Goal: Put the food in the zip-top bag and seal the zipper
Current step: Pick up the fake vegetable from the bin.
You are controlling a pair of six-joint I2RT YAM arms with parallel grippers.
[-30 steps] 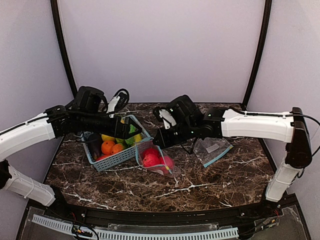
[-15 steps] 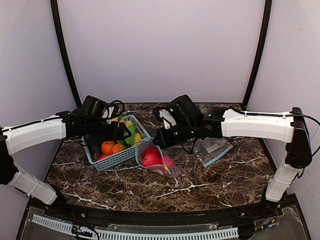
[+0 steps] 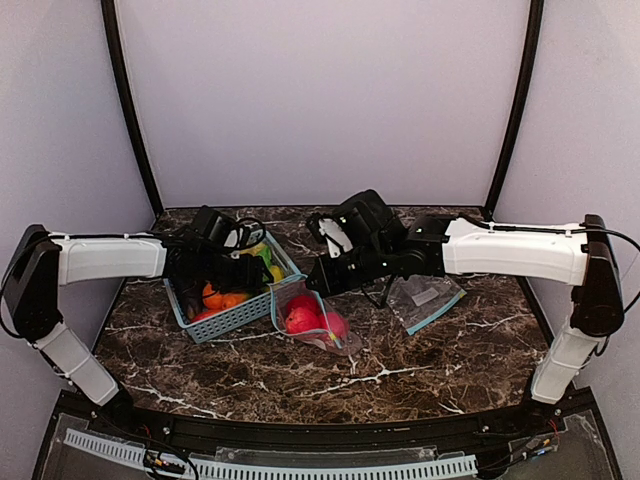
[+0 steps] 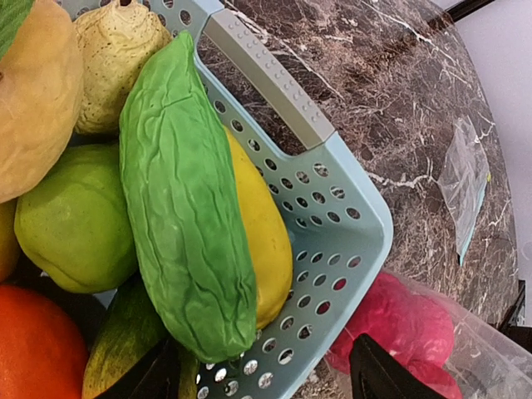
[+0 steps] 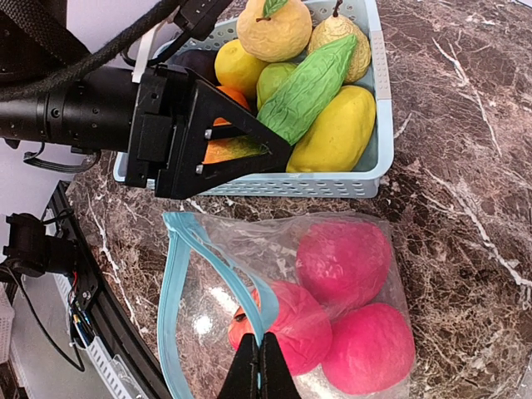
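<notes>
While clamped on the zipper (image 5: pixel 170 274) at the mouth of the bag (image 5: pixel 274 237), fingers pressed together with the blue strip pinched between them: right hand (image 5: pixel 258 366), reaching in from the right side of the desk (image 3: pixel 450 360). Mouth of the bag gaping, the blue strip looping away from those fingers in a wide curve. Inside the bag, three red round fruits (image 5: pixel 342 262), bunched together, touching one another, just beyond the right hand's fingertips. Bag lying on the desk just beside the near wall of the basket (image 5: pixel 378 83).

Left hand (image 4: pixel 266 378) low over that basket, fingers apart and closed on nothing. Seen from its own camera, one dark fingertip down among the fruit inside the basket, the other outside the basket wall, above the red fruits in the bag. Between the two, the lower end of the long green vegetable (image 4: pixel 187 224), lying slantwise on top of the pile. Under and beside it, a yellow fruit (image 4: pixel 262 249) against the basket wall; on its other side, a round green fruit (image 4: pixel 71 220). Cannot tell whether either finger touches the vegetable. Also in the basket: an orange (image 4: pixel 33 349) close to the hand, and a pale pear-shaped fruit (image 4: pixel 116 50) at the end farthest from the fingers.

Second bag (image 3: pixel 425 300) flat on the desk, on the far side of the right hand from the basket, well apart from the food.
</notes>
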